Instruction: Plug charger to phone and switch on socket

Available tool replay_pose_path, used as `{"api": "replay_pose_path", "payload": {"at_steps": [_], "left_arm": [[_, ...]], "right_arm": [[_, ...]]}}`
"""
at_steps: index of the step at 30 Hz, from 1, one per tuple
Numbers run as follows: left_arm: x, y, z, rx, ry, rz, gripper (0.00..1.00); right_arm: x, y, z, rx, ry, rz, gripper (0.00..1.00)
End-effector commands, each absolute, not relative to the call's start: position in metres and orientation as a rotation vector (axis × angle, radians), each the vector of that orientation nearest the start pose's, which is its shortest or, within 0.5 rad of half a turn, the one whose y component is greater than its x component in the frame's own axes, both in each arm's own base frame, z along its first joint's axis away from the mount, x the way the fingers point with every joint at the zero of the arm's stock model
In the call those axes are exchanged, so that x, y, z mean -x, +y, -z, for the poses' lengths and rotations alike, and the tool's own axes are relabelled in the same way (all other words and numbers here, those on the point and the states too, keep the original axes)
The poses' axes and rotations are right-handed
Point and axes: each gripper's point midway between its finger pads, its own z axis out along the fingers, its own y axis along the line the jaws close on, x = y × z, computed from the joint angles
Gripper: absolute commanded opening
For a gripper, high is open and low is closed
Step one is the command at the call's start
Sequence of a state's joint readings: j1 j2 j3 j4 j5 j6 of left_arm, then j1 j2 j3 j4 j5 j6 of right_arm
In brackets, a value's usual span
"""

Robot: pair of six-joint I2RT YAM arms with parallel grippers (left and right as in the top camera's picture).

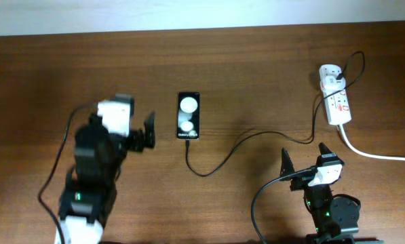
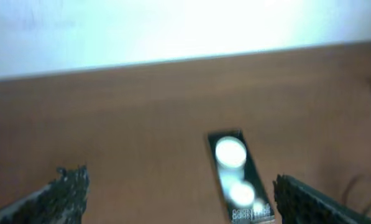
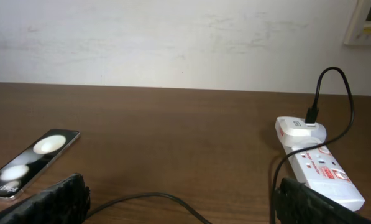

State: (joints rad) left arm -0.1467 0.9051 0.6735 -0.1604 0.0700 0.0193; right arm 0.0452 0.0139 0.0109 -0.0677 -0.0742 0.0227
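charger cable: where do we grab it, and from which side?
Grip the charger just behind its connector tip, on the short straight run by the near edge of the phone. Come from above, jaws across the cable: it lies flat on the table, too thin to take sideways. The open left gripper is likely the closer one.

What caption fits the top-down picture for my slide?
Phone plugged in: left gripper and right gripper open near phone, charger, socket.

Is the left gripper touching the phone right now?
Apart. The overhead view shows a strip of bare table between the open left gripper and the phone.
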Motion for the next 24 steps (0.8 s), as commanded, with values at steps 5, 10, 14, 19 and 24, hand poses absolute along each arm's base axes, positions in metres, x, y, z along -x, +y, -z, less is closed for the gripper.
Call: {"api": "replay_pose_path", "payload": {"at_steps": [5,10,14,19,24], "left_arm": [[-0.276,-0.047,-0.188,-0.210,1.723,0.100,0.99],[-0.260,-0.042,-0.174,-0.230,1.626,0.060,0.99],[-0.255,-0.032,-0.173,-0.199,1.591,0.029,0.99],[-0.248,-0.028,-0.151,-0.193,1.665,0.020,0.99],[-0.245,-0.025,-0.157,-0.177,1.639,0.005,0.99]], "right_arm": [[-0.245,0.024,-0.157,0.076,1.642,-0.112,0.99],[-0.245,0.024,-0.157,0.076,1.642,-0.112,0.99],[-0.245,0.024,-0.157,0.076,1.642,-0.112,0.99],[-0.245,0.024,-0.157,0.076,1.642,-0.112,0.99],[-0.245,0.024,-0.157,0.076,1.642,-0.112,0.99]]}}
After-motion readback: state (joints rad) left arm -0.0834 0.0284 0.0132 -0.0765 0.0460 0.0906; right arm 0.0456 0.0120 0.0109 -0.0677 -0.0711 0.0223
